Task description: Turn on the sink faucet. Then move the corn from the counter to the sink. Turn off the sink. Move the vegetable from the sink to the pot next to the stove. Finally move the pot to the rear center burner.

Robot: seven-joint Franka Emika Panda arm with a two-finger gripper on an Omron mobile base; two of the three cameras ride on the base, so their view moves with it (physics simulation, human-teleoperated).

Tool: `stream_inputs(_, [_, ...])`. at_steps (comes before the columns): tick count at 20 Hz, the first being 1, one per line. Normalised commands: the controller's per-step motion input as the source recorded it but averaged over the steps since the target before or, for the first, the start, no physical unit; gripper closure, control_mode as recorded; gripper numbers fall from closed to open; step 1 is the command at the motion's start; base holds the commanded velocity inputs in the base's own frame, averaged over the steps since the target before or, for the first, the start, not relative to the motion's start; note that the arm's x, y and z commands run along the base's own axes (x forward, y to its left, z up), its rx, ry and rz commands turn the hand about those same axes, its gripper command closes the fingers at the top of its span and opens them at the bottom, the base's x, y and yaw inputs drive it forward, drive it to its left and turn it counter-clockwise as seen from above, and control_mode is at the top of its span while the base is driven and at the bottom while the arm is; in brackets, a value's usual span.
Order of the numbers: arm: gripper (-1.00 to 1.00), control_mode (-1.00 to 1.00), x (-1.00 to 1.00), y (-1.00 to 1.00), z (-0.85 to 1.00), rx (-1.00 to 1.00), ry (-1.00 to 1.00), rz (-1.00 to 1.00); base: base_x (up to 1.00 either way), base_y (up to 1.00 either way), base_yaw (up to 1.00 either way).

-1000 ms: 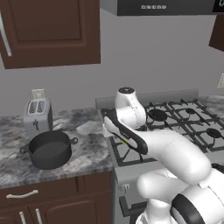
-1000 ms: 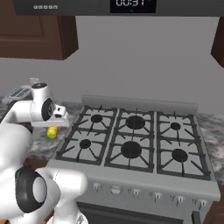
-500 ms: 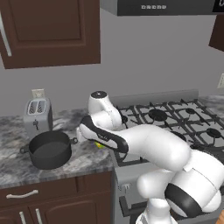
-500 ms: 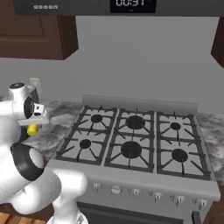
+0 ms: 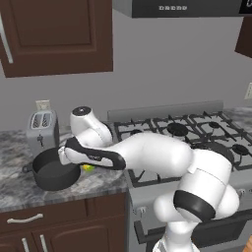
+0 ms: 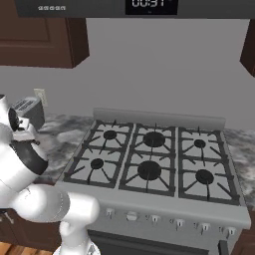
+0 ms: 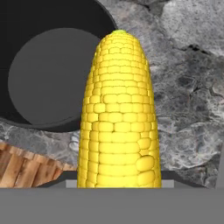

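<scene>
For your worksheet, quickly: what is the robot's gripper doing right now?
Gripper: closed on the corn, carried beside the pot over the counter.

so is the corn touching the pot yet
Apart. In the hand view the corn hangs beside the black pot, its tip over the rim's edge, with counter behind it. The left base view shows it above the counter beside the pot.

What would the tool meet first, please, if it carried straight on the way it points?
Probably the counter just beside the pot; the held corn would touch first. Depth is unclear.
</scene>
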Motion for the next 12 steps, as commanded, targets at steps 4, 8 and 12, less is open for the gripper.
stream_inputs(4, [1.0, -1.0, 0.02, 0.32, 0.0, 0.0, 0.05, 0.03, 0.0, 0.0, 0.0])
stream_inputs(8, [1.0, -1.0, 0.18, 0.21, 0.0, 0.0, 0.04, 0.02, 0.0, 0.0, 0.0])
stream_inputs(12, [1.0, -1.0, 0.2, 0.26, -0.03, 0.0, 0.0, 0.0, 0.0, 0.0, 0.0])
